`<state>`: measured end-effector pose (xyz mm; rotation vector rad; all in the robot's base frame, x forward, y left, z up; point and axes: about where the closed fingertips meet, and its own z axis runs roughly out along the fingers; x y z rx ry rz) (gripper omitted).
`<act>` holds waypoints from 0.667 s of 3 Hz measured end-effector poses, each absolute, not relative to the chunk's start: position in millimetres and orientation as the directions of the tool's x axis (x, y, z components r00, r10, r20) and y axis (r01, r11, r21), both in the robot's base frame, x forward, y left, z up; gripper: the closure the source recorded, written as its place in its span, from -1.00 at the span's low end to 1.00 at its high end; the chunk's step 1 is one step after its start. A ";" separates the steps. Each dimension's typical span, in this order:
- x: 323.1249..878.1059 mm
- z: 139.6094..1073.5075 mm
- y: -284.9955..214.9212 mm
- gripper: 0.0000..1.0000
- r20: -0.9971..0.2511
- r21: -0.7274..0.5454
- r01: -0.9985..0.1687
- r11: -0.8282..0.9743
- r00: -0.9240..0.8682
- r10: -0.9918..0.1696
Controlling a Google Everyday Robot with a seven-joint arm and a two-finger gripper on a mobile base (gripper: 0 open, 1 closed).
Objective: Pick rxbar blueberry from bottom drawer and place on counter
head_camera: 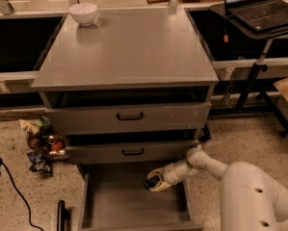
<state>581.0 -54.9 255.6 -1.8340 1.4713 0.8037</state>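
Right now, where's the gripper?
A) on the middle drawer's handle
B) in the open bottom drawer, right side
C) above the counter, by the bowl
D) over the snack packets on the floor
B: the gripper sits inside the open bottom drawer, toward its right wall, well below the counter.
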 end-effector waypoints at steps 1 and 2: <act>573.5 307.4 -58.3 1.00 -0.780 -0.193 -0.973 -0.127 0.231 -0.582; 562.7 365.4 -66.5 1.00 -0.742 -0.277 -0.957 -0.089 0.271 -0.613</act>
